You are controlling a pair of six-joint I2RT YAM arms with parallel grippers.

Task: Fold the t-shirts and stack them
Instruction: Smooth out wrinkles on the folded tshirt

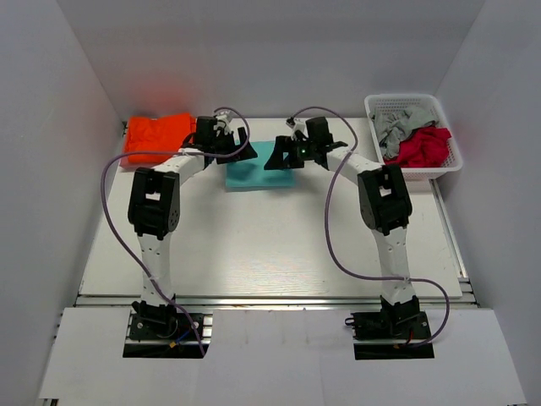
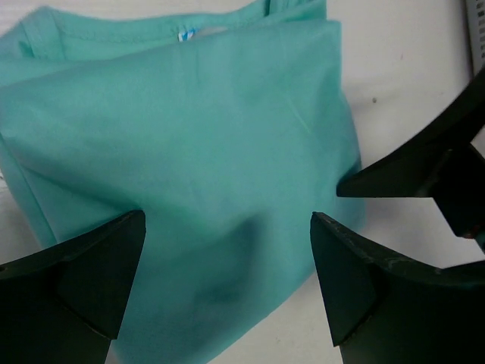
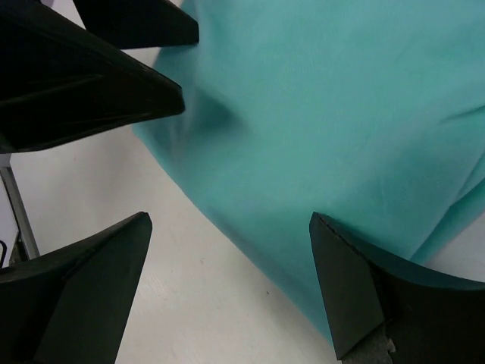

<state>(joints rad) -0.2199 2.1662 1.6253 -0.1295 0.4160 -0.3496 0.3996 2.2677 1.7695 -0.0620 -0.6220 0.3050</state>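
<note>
1. mint-teal t-shirt (image 1: pixel 255 176): folded into a flat rectangle and lying at the middle of the table's (image 1: pixel 270 245) far edge. The left wrist view shows the neckline and a small label (image 2: pixel 186 33) on the top layer. The cloth is mostly smooth, with a few soft creases.
2. orange t-shirt (image 1: pixel 157 139): sits in the far-left corner as a rumpled folded pile. It is apart from the teal one, not stacked on it.
3. left gripper (image 1: pixel 239 145): over the far-left part of the teal shirt, jaws spread wide, nothing between them. In its wrist view both fingers (image 2: pixel 91 280) frame the cloth and teal fills the gap (image 2: pixel 227 265). Can't tell whether the tips touch the fabric.
4. right gripper (image 1: pixel 277 157): over the far-right part of the same shirt, also wide apart and holding nothing (image 3: pixel 227 258). In its wrist view one finger (image 3: pixel 83 296) is over bare tabletop and the other is over the shirt's edge.
5. The two grippers point at each other, nearly tip to tip. Each one's black fingers show in the other's wrist camera.
6. basket (image 1: pixel 402 96): white mesh, in the far-right corner. It holds a crumpled grey garment (image 1: pixel 396 127) and a red garment (image 1: pixel 424 148), heaped together.
7. Purple cables (image 1: pixel 338 245) loop along both arms above the white tabletop.
</note>
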